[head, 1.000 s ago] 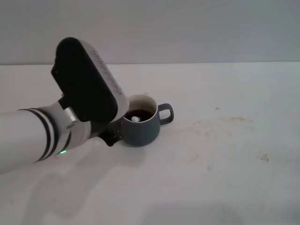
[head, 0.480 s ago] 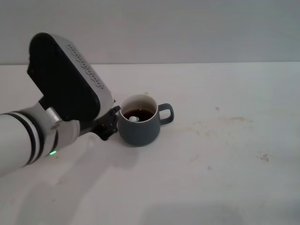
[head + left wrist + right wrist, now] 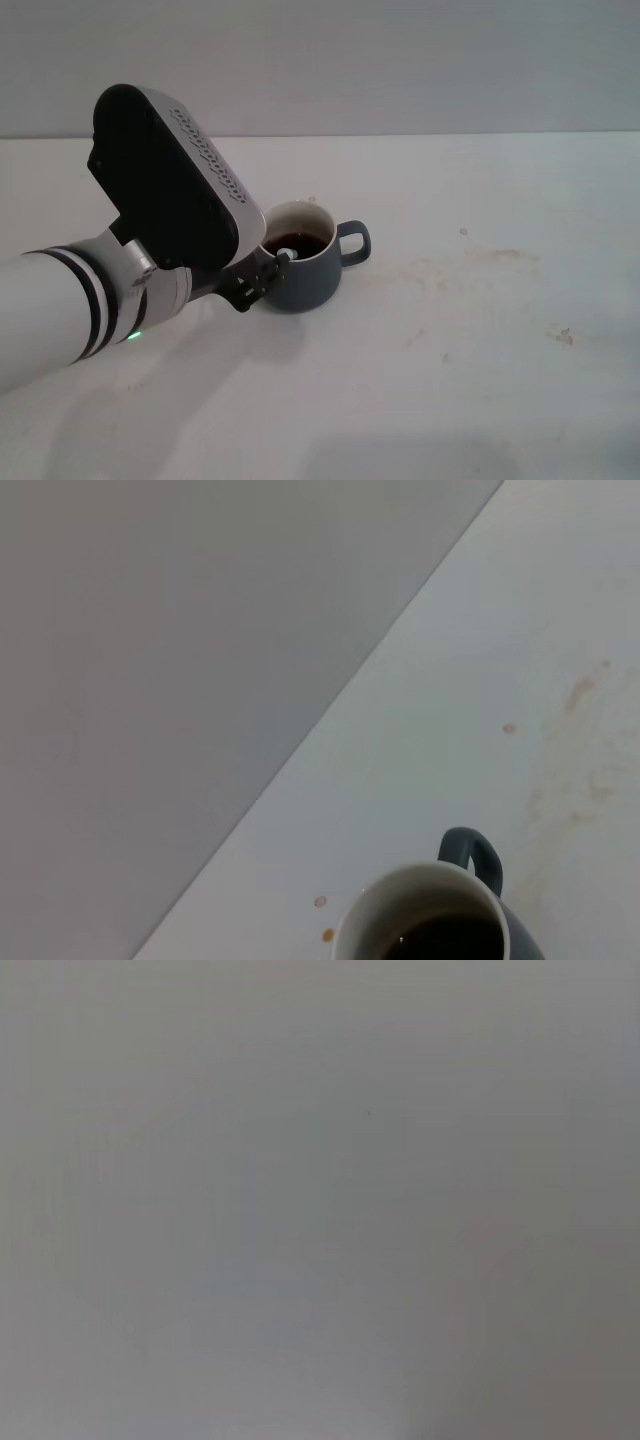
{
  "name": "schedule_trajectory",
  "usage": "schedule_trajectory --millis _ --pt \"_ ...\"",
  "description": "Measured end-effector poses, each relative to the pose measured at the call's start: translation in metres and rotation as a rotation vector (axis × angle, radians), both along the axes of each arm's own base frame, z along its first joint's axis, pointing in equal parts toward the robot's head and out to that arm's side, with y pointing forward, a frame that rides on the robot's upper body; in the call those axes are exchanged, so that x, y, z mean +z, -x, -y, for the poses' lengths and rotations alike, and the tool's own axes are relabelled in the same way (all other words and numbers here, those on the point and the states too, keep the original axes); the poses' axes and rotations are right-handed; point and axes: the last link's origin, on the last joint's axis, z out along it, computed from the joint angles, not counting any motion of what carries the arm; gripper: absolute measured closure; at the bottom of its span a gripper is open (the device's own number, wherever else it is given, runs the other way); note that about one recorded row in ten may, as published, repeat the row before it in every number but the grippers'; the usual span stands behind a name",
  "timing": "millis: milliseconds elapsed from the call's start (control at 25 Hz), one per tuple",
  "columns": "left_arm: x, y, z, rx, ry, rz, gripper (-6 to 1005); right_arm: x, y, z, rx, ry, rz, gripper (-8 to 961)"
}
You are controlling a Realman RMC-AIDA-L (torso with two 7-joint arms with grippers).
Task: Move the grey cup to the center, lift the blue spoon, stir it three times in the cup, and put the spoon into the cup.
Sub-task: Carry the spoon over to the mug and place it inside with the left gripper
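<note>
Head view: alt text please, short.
The left gripper sits at the rim of the grey cup, which holds dark liquid; the cup's handle points to the robot's right. The white table has faint stains.

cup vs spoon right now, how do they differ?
The cup is squat, dark grey outside and cream inside, standing upright on the table; the spoon shows only a small pale tip at the cup's rim, by the left gripper. The cup holds dark liquid; the spoon holds nothing visible. Both sit at the same spot.

Matt ceramic grey cup [image 3: 305,272], smooth stained white table [image 3: 480,350]
</note>
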Motion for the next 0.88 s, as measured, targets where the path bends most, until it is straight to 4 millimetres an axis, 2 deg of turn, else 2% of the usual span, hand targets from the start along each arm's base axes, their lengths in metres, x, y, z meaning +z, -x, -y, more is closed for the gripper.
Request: schedule_trajectory --millis 120,200,640,880 --pt "-0.004 0.004 -0.001 0.011 0.011 -0.008 551 -0.001 0.002 0.0 0.004 0.0 -0.008 954" --pt "-0.006 0.007 -0.001 0.018 0.016 -0.01 314 -0.002 0.002 0.0 0.005 0.0 -0.008 954" --pt "-0.016 0.009 -0.007 0.021 0.034 -0.016 231 -0.003 0.003 0.0 0.008 0.0 -0.01 954" --pt "-0.018 0.012 -0.011 0.024 0.031 -0.019 232 -0.003 0.003 0.0 0.007 0.0 -0.01 954"
